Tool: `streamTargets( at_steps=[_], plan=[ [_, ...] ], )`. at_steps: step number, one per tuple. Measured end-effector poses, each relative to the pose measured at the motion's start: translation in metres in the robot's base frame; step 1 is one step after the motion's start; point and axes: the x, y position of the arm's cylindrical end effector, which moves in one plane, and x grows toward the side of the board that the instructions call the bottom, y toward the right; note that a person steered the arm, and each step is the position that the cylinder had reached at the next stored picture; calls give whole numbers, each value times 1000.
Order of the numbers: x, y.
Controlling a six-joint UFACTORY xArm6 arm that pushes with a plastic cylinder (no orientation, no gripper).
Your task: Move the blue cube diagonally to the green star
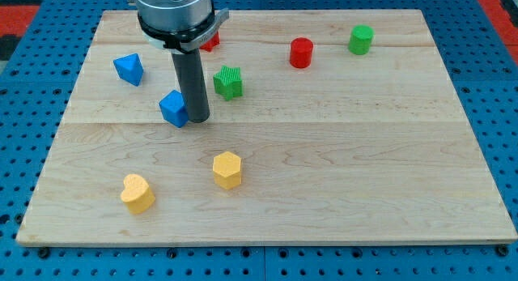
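The wooden desk (324,192) has a wide bare stretch across its right half and along the view's bottom edge, to the right of the yellow blocks. All blocks sit on the view's left and top parts, none touching an edge; the green cylinder (361,40) is the one nearest the top edge.

I have no fingers, only a straight dark rod, so nothing is grasped or held. My tip (199,119) rests on the desk touching, or all but touching, the right side of the blue cube (174,108).

Taking the blue cube as landmark: the green star (228,82) lies up and to the view's right of it, near but apart, with the rod standing between the two. A second blue block (129,69), of angular shape, sits up and to the left, clear of the cube. A red block (210,41) shows partly behind the arm's housing, above the cube; its shape cannot be told. The red cylinder (301,53) is well to the upper right. The yellow hexagonal block (227,169) is below and to the right, and the yellow heart (137,193) below and slightly left.

Count: two blue, two green, two red, two yellow, eight blocks in all.
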Motion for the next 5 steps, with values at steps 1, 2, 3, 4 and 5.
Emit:
streamTargets(
  at_steps=[1,2,3,4,5],
  plan=[
    [-24,-21],
    [-14,-72],
    [-21,-87],
    [-25,-58],
    [-46,-68]
  ],
)
